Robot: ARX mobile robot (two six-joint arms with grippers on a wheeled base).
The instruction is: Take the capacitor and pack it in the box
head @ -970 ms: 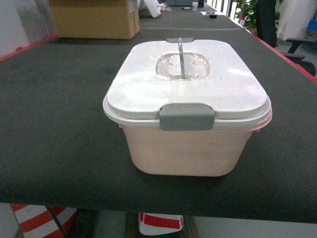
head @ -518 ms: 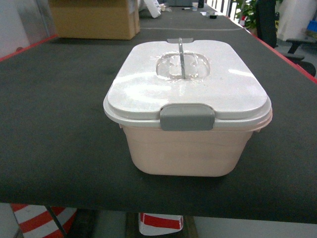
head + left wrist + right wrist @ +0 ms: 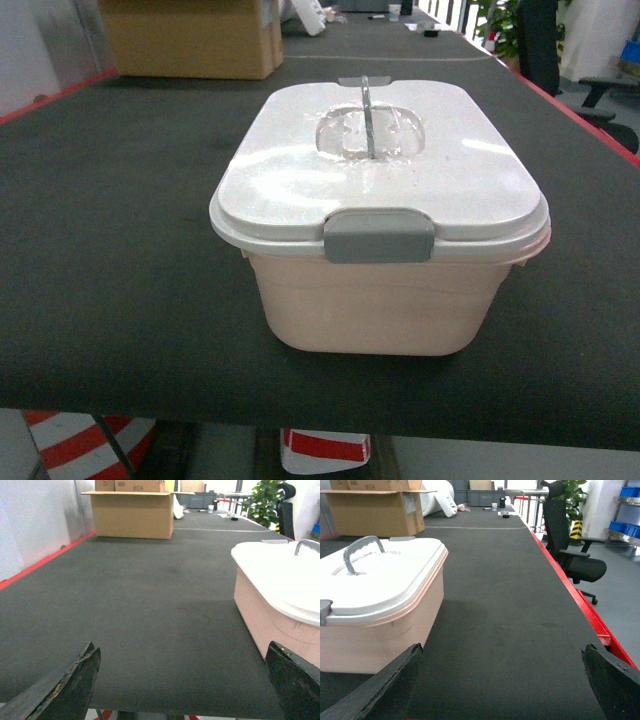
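On dark mat (red-edged): box

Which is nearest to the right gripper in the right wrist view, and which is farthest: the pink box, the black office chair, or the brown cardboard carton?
1. The pink box, close by on the left, lid shut.
2. The black office chair, off the table to the right, farther back.
3. The brown cardboard carton, at the far left of the table.

The right gripper is open with nothing between its fingers.

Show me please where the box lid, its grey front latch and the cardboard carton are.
box lid (image 3: pixel 300 180): head view, flat white top.
grey front latch (image 3: pixel 379 237): head view, latch middle.
cardboard carton (image 3: pixel 132 515): left wrist view, front wall.
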